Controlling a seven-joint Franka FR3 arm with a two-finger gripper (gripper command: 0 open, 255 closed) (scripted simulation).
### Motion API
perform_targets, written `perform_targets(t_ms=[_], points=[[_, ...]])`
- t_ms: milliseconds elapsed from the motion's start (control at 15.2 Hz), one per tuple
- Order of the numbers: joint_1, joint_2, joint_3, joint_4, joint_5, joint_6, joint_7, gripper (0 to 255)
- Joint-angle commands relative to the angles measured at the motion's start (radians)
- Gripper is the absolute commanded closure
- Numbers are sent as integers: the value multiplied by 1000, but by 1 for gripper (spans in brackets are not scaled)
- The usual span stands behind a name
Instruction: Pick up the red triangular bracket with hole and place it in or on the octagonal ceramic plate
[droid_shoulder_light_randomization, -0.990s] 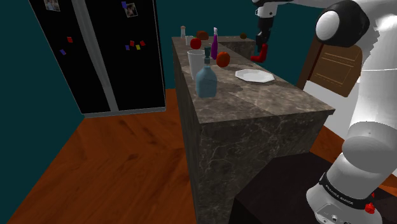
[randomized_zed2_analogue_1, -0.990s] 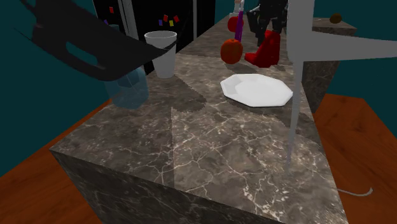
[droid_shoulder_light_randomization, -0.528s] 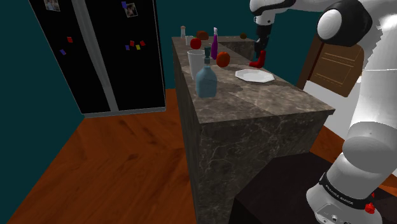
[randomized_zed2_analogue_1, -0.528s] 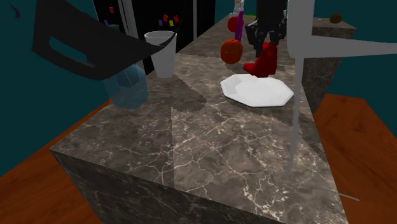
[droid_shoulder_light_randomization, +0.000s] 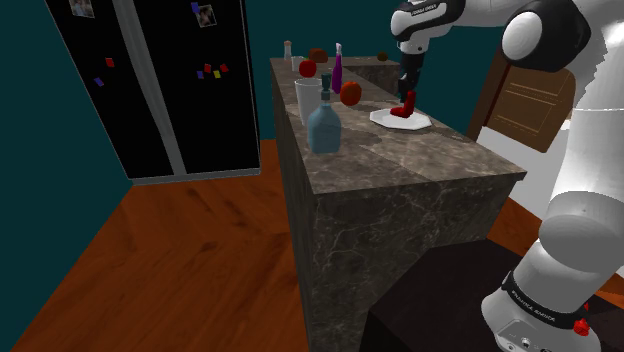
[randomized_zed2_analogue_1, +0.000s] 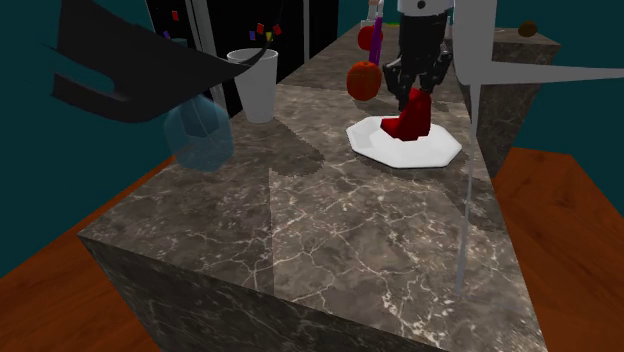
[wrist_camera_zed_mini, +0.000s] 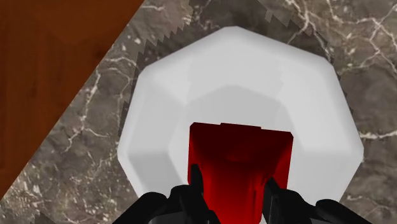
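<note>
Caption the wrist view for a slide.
Gripper holds the red bracket over the white plate on the dark veined counter.

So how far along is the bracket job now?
Done: the red triangular bracket is picked up, clasped in the black end effector. In hand: it sits over the white octagonal plate, touching or just above it. Left: release and retreat.

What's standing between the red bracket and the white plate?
Nothing visible. The pincer clasps the red bracket right over the middle of the white plate, with only bare plate beneath it.
</note>
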Motion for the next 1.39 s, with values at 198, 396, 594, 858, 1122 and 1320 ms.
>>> perform_targets(t_ms=[198, 396, 594, 858, 1122, 1320], points=[[2, -2, 1, -27, -1, 26, 3, 255], [2, -2, 1, -27, -1, 26, 3, 255], [2, -2, 1, -27, -1, 26, 3, 0], [2, -2, 1, -27, -1, 26, 3, 0], [1, 0, 1, 104, 0, -103, 3, 0], [1, 0, 1, 104, 0, -103, 3, 0]])
